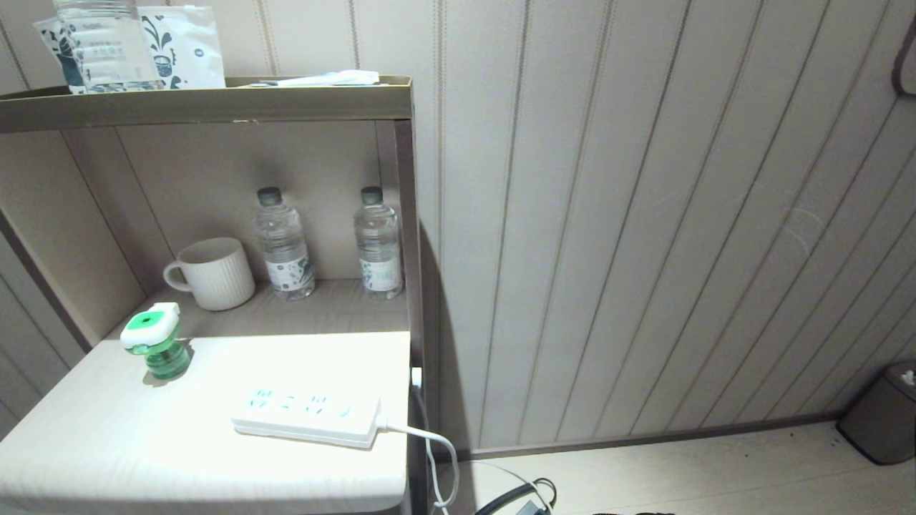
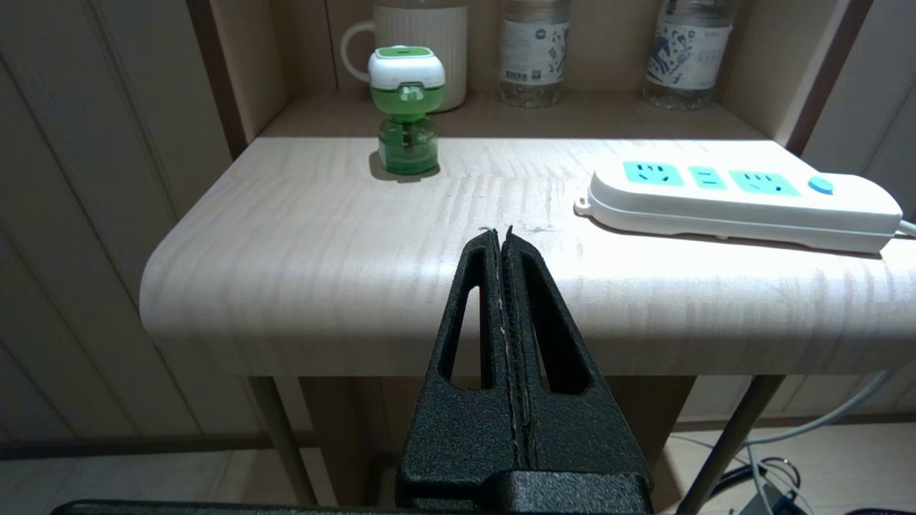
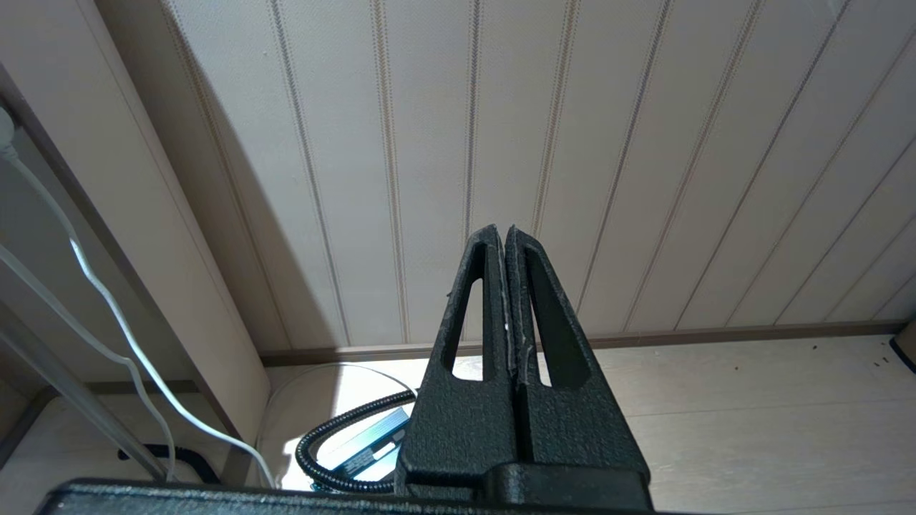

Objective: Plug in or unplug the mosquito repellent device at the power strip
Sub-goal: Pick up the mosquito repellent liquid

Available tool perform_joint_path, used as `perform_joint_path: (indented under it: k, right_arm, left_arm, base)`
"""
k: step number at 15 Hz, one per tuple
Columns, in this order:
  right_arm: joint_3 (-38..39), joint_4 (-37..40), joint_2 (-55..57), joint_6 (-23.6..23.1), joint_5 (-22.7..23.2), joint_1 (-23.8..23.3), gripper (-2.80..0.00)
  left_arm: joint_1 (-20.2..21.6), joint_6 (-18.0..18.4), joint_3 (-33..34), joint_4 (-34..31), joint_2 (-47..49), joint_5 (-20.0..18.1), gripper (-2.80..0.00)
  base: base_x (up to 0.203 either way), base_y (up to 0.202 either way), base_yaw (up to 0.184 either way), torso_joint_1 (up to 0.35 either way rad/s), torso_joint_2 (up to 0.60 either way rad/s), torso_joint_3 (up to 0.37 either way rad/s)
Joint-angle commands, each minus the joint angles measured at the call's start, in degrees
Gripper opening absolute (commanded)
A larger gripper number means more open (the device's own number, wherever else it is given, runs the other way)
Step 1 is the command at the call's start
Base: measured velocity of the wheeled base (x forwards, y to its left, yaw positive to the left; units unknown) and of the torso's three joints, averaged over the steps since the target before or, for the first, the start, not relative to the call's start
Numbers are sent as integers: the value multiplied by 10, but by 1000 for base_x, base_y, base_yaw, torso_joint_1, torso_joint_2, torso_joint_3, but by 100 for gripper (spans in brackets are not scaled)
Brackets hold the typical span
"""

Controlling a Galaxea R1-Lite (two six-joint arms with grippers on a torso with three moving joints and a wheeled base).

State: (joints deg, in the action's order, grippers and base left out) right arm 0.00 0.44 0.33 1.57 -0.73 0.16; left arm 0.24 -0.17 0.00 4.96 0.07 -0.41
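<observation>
The mosquito repellent device (image 1: 154, 342) stands upright at the table's back left, a green bottle under a white head; it is unplugged. It also shows in the left wrist view as the device (image 2: 406, 107). The white power strip (image 1: 308, 415) lies flat toward the table's right edge, sockets up, with nothing plugged in; the strip (image 2: 737, 197) sits well right of the device. My left gripper (image 2: 501, 232) is shut and empty, low in front of the table's near edge. My right gripper (image 3: 499, 230) is shut and empty, off to the right, facing the panelled wall. Neither arm shows in the head view.
A ribbed white mug (image 1: 213, 273) and two clear water bottles (image 1: 284, 244) (image 1: 378, 243) stand in the recess behind the table. The strip's white cable (image 1: 433, 447) hangs off the right edge. A dark bin (image 1: 884, 411) stands on the floor at far right.
</observation>
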Motion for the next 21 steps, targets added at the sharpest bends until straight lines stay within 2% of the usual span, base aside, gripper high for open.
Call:
perform_joint_path:
  k: [1,3,7,9,10,12,14,17,21]
  right_arm:
    - [0,0,1,0,-1,0,-280]
    - [0,0,1,0,0,0,-280]
    - [0,-1,1,-7,0,0,-280]
    - [0,-2,-1,-5,0,0,-280]
    - [0,-2,-1,-5,0,0,-280]
    - [0,-2,-1,-4,0,0,-280]
    - [0,-1,-1,-4,0,0,-280]
    - [0,-2,-1,-4,0,0,-280]
    - [0,-2,-1,-4,0,0,-280]
  left_arm:
    - [0,2,0,5,-1,0,-280]
    - [1,0,-31,-3,16,2,-280]
    - [0,-15,-138,11,179,2,-280]
    - [0,-21,-159,61,285,1,-280]
    - [1,-22,-164,113,336,1,-280]
    - [1,-23,-165,228,420,1,-280]
    - [1,-25,-144,293,462,1,-280]
    - [1,-29,-92,298,466,-1,-280]
    - [1,-44,-84,305,499,-3,-280]
  base:
    - [0,0,0,0,0,0]
    - [0,0,0,0,0,0]
    - [0,0,0,0,0,0]
    - [0,0,0,0,0,0]
    - [0,0,0,0,0,0]
    - [0,0,0,0,0,0]
    - [0,0,0,0,0,0]
    - [0,0,0,0,0,0]
    - [0,0,0,0,0,0]
